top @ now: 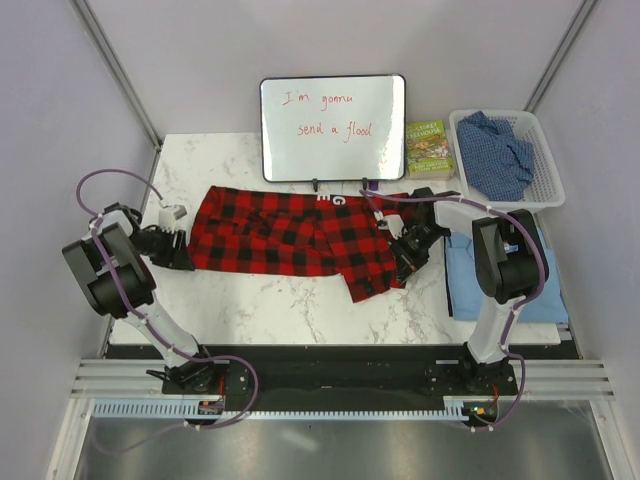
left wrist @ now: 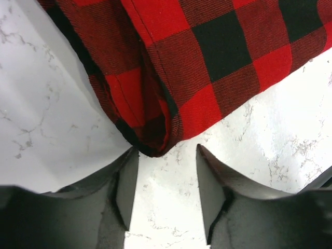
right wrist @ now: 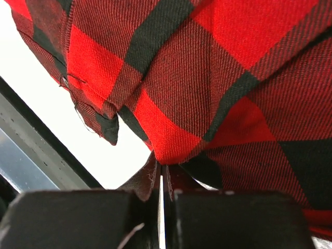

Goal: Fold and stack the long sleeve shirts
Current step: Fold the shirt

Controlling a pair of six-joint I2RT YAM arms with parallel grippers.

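Our left gripper (left wrist: 167,150) stands about half open, its two fingers well apart and holding nothing. The folded corner of the red-and-black checked flannel (left wrist: 207,62) lies just ahead of its fingertips, on the marble tabletop (top: 260,300), and reaches about to the mouth of the gap.

Our right gripper (right wrist: 163,179) is clamped fully together on an edge of the flannel (right wrist: 207,78). A pinch of cloth sits between its fingers, and the rest of the fabric rises and spreads ahead of it.

From above, the flannel (top: 290,235) stretches between the two grippers, the left gripper (top: 185,250) at one end and the right gripper (top: 405,250) at the other. The light blue shirt (top: 460,285) lies flat just behind and outboard of our right gripper, partly under that arm. Further out beyond it, the darker blue speckled shirt (top: 495,150) is bundled in a white basket (top: 548,165).
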